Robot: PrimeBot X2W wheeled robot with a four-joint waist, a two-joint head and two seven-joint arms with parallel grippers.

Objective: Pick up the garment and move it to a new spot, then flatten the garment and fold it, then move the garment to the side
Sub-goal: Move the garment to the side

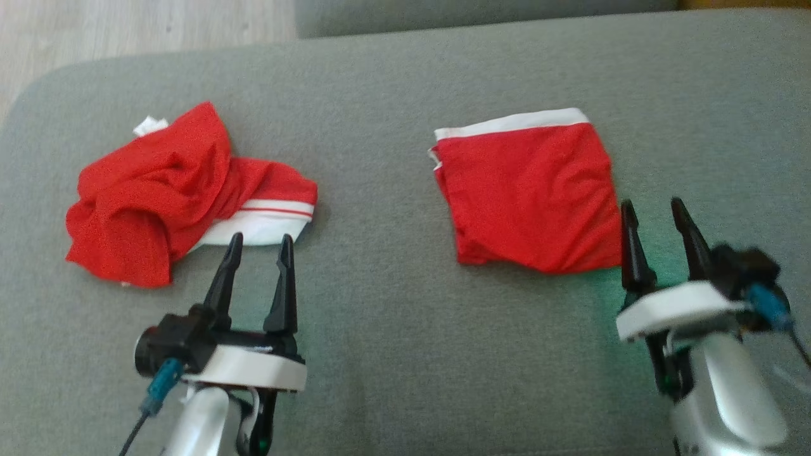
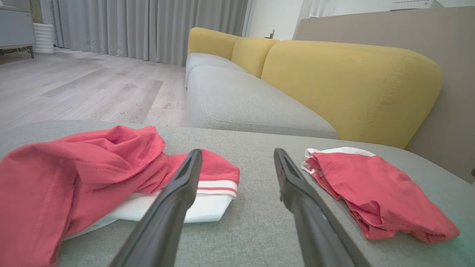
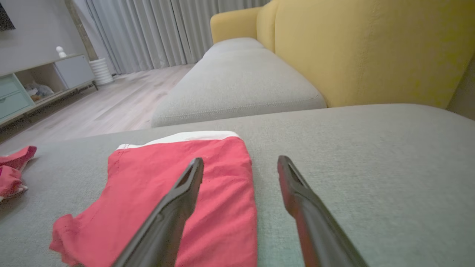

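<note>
Head view: folded garment point(image 1: 529, 196); crumpled heap point(image 1: 158, 196), perhaps shorts.

White-trimmed red garment point(image 1: 532, 196), grey cushion point(image 1: 380, 342), yellow backrest point(image 2: 349, 81)

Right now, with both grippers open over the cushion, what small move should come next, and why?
Probably ease the right gripper onto the near right edge of the folded garment and close on it. The folded garment lies flat beside the open right gripper, seemingly ready to move aside.
</note>
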